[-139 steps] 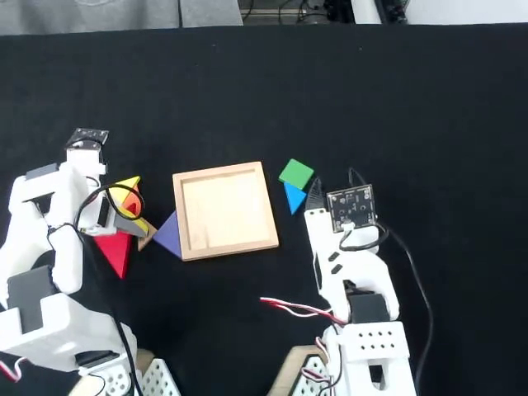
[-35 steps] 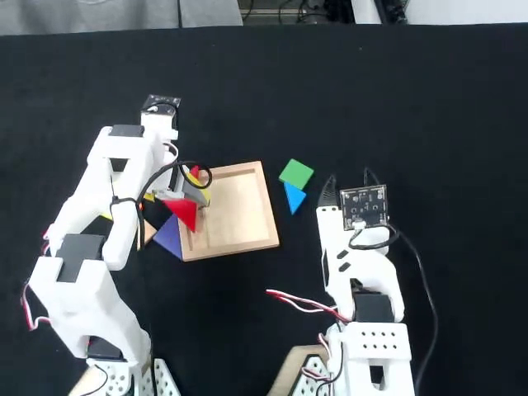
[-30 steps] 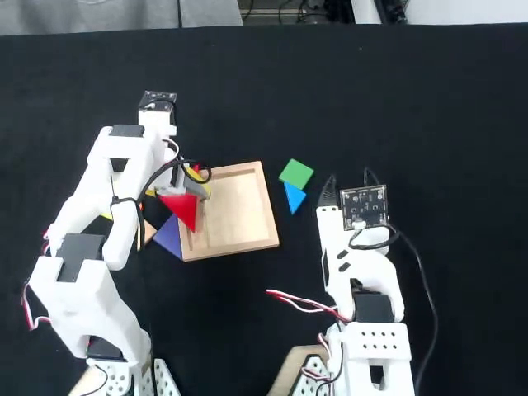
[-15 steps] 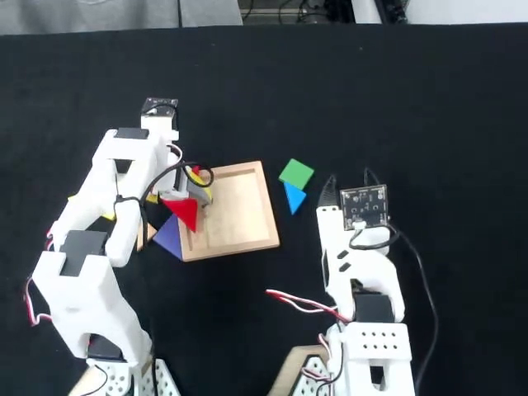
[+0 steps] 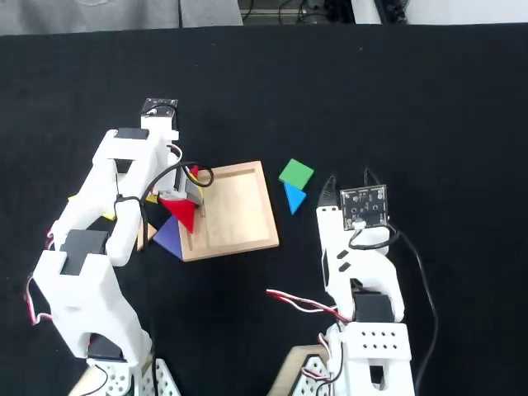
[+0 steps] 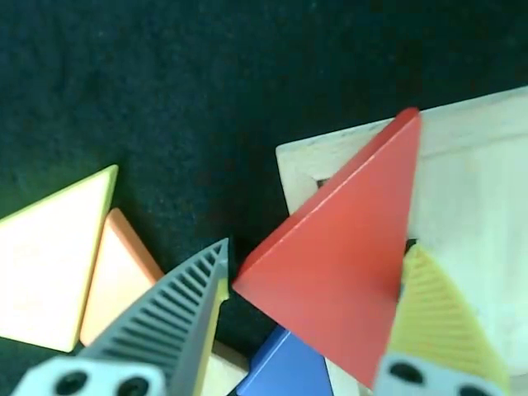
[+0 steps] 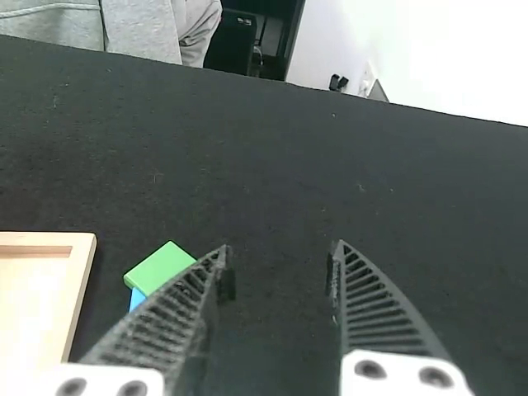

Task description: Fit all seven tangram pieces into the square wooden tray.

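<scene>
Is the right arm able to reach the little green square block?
Probably yes: the right gripper is open, and the green square block lies close by on the black cloth, with nothing between them.

Red triangle (image 6: pixel 338 264), seemingly over tray (image 5: pixel 239 206) corner

The left arm (image 5: pixel 107 190) and right arm (image 5: pixel 359 272) are built of white blocky shells with black servos between. The left gripper (image 6: pixel 318 247) is fitted with a grey ribbed finger (image 6: pixel 177 313) and a yellow one, the right gripper (image 7: pixel 280 247) with black ones. Red-and-white wires (image 5: pixel 293 307) are seen by the right base, and a black board (image 5: pixel 360 206), possibly a camera's, at its wrist.
</scene>
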